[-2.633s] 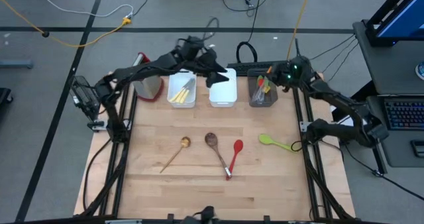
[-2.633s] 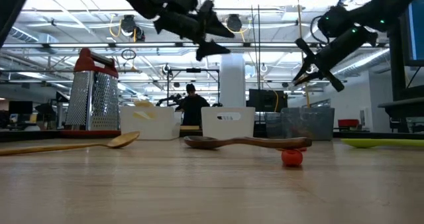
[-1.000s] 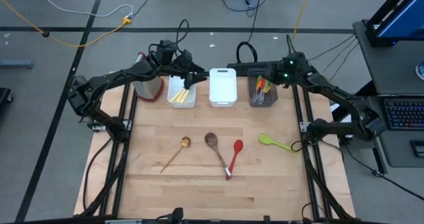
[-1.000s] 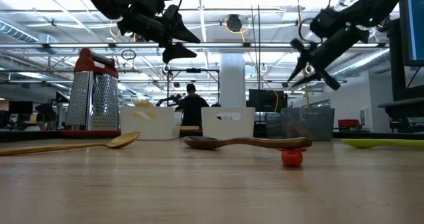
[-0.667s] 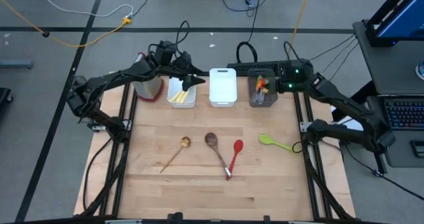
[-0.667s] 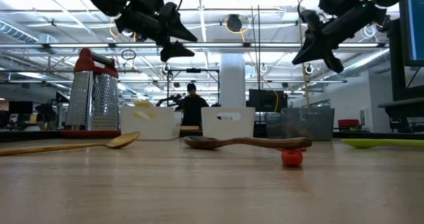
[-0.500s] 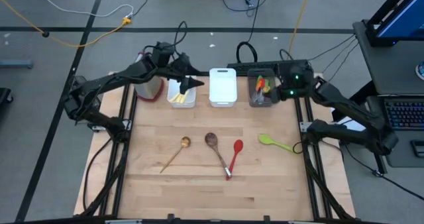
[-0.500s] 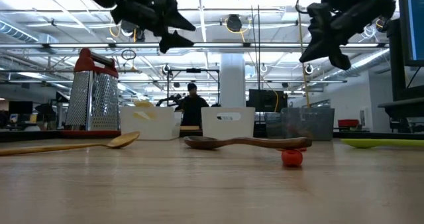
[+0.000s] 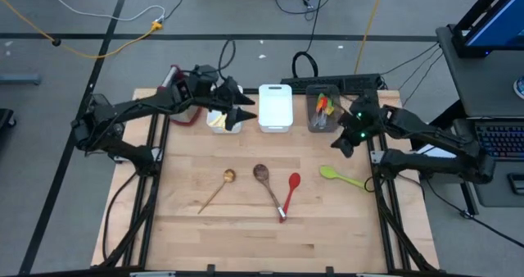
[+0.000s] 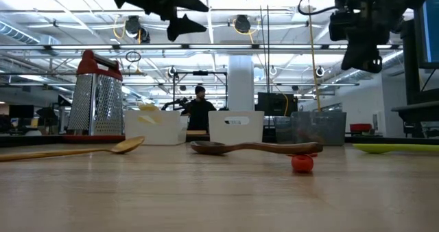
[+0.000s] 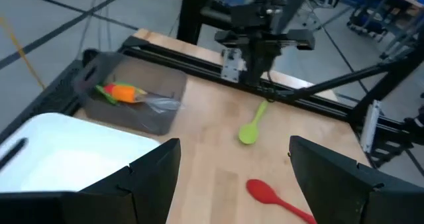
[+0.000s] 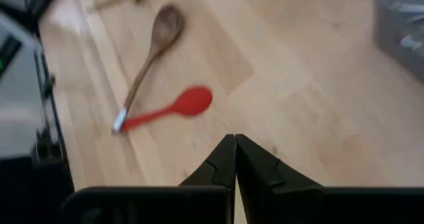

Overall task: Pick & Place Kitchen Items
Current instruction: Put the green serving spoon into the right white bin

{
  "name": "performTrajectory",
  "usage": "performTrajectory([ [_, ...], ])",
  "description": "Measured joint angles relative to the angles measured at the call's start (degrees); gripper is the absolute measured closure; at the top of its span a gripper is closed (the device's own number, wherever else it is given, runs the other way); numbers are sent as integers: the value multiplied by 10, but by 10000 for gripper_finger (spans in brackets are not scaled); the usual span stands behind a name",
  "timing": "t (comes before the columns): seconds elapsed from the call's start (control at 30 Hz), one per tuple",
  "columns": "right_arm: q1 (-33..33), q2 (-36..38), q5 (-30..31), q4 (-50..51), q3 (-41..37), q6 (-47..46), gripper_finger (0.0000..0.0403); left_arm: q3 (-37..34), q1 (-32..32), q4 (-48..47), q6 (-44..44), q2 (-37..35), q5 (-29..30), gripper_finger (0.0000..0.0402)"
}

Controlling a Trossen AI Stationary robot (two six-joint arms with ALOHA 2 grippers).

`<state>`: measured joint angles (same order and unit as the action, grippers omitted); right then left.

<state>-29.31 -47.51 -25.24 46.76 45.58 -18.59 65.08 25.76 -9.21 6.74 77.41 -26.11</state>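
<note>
On the bench [image 9: 196, 236], three bins stand in a row at the far edge, and the middle bin [image 9: 275, 107] is the landmark. Left of it stands a bin [image 9: 221, 121], then the grater [image 9: 182, 105]. Right of it stands a bin [image 9: 325, 113]. Four spoons [image 9: 264, 175] lie nearer, in front of the middle bin.

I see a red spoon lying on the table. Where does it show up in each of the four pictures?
High view: red spoon right of the dark wooden spoon, handle ends meeting.
Low view: only its red bowl, under the wooden spoon.
Left wrist view: bottom edge, near the lime-green spoon.
Right wrist view: centre-left.
Shared landmark: the dark wooden spoon, except in the left wrist view.
</note>
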Motion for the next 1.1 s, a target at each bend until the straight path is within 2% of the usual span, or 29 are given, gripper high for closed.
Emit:
performTrajectory([
  [0.17,53,0,45,23,0,32,402,0,-66,26,17,0,27,117],
  [0.33,89,0,82,32,0,62,401,-4,-112,37,24,0,83,117],
  [0.5,105,0,89,34,0,78,402,-55,-131,66,41,-15,87,117],
  [0.57,109,0,89,33,0,78,401,-84,-131,106,52,-33,87,117],
  [0.63,112,0,89,34,0,76,401,-121,-131,106,63,-67,90,117],
  [0.87,118,-2,89,43,0,79,401,-221,-140,84,75,-213,153,117],
  [1.1,118,-2,89,49,0,88,397,-302,-139,67,78,-348,159,117],
])
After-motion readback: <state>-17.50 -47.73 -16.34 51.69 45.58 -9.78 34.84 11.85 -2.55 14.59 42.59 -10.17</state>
